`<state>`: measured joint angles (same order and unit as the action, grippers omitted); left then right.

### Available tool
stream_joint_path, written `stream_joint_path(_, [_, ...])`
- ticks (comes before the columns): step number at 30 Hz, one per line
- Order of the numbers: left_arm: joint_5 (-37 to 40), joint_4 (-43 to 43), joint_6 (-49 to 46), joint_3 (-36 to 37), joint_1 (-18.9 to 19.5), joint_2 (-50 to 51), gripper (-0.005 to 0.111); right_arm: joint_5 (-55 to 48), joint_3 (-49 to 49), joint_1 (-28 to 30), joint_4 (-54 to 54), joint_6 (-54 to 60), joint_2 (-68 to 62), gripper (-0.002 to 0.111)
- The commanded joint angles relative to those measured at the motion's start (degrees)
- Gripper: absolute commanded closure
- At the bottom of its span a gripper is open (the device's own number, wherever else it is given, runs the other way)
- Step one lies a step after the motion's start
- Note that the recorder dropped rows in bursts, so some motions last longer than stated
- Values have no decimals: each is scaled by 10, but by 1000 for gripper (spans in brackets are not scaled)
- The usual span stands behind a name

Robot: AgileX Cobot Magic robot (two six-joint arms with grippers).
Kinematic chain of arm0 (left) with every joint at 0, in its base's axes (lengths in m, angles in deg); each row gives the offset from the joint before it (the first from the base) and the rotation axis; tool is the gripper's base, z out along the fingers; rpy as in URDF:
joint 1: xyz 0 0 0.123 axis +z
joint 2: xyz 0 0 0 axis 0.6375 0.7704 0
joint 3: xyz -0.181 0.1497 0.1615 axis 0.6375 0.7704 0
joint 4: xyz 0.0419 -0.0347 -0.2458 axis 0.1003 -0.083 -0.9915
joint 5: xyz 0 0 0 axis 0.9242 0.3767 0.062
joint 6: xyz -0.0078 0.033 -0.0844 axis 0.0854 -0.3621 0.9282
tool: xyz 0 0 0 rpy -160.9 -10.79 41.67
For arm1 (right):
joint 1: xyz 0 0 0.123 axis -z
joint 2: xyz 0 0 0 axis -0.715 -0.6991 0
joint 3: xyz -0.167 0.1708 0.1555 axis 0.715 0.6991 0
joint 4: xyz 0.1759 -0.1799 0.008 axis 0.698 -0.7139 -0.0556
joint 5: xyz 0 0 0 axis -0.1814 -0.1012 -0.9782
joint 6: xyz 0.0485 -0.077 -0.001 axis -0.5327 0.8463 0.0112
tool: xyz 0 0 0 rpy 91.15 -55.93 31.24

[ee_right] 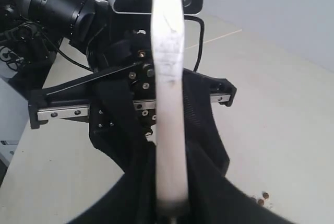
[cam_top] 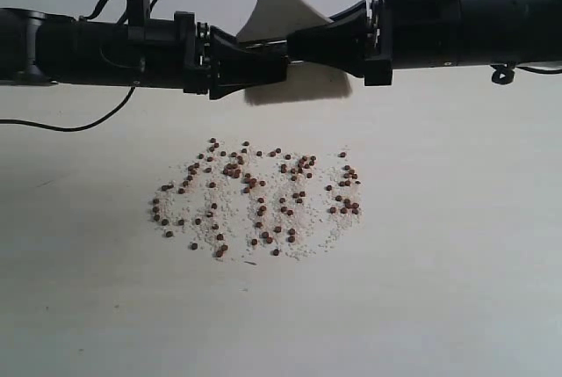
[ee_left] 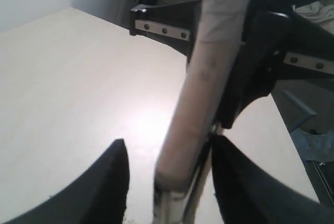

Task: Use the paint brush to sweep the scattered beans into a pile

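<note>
The pale surface lies below both grippers. The right gripper is clenched on the brush's lower part, holding it upright. The left gripper straddles the same part, jaws apart with a gap on one side. The beans lie scattered in pale grit below the grippers.

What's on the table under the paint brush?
Scattered beans and pale grit lie on the table, not piled. The left gripper and right gripper cover the paint brush's lower part; its bristles are unclear.
</note>
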<state>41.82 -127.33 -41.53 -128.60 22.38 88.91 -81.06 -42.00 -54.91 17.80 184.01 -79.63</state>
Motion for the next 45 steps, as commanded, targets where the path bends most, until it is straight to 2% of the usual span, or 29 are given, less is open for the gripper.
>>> stream_joint_path(1, [0,-10,-23,-4,1,-1,73,-13,-4,0,4,-4,2,108])
stream_joint_path(5, [0,-10,-48,-4,1,-1,103,-13,-4,0,5,-6,2,108])
stream_joint_path(7, [0,-10,-64,-4,1,-1,107,-13,-4,0,17,-8,2,108])
stream_joint_path(9, [0,-10,-60,-4,1,-2,107,-13,-4,0,20,-9,2,102])
stream_joint_path(12, [0,-10,-57,-4,1,-2,107,-13,-4,0,28,-24,2,83])
stream_joint_path(14, [0,-10,-57,-4,1,-2,107,-13,-4,0,37,-38,2,64])
stream_joint_path(17, [0,-10,-57,-4,1,-2,107,-13,-4,0,37,-40,2,40])
stream_joint_path(18, [0,-10,-56,-4,1,-2,107,-13,-7,0,37,-54,2,36])
stream_joint_path(24, [0,-10,-56,-4,3,-2,107,-13,-8,5,37,-55,7,37])
stream_joint_path(33, [0,1,-42,-4,21,-2,107,-13,-8,73,37,-80,72,37])
stream_joint_path(45, [0,98,-24,-3,14,-2,107,-4,-8,52,32,-64,89,37])
